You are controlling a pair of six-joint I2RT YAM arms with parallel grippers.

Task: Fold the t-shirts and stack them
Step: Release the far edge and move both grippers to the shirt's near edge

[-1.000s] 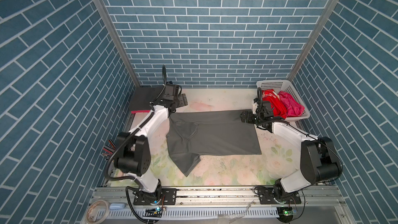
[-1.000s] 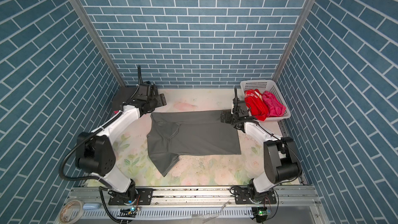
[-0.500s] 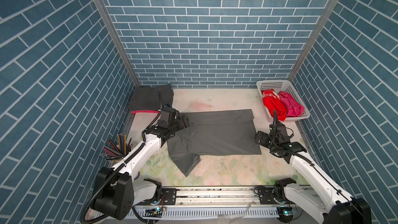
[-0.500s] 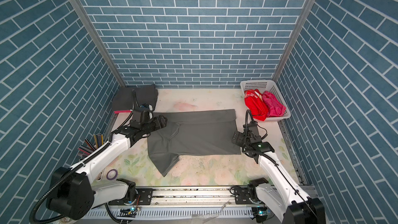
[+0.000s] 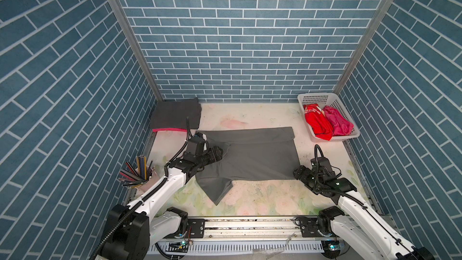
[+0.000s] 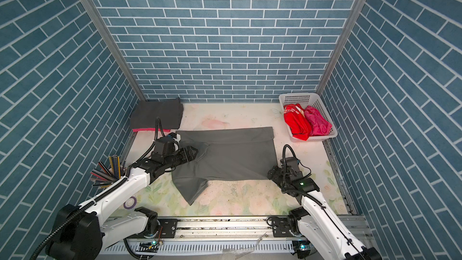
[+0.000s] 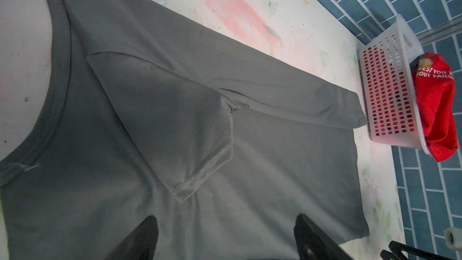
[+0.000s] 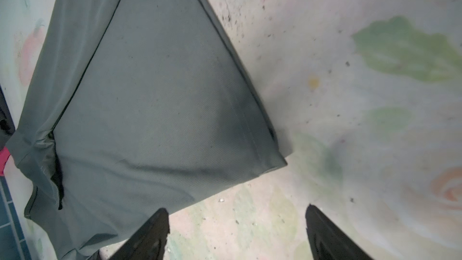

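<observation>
Most of the pink t-shirt (image 5: pixel 170 129) under the charcoal t-shirt (image 5: pixel 176 115); red t-shirt (image 7: pixel 435 111) lettering cut off by the shirt's own fold.

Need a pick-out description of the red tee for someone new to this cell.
Find the white perforated basket in the far right corner of the table. Two crumpled shirts lie in it; the red t-shirt is the one toward the table's middle, draped over the near rim. White lettering sets it apart from the plain magenta-pink t-shirt beside it.

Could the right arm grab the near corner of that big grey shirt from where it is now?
Probably yes: the right gripper stands open just beside the grey shirt's corner, and nothing lies between them.
</observation>
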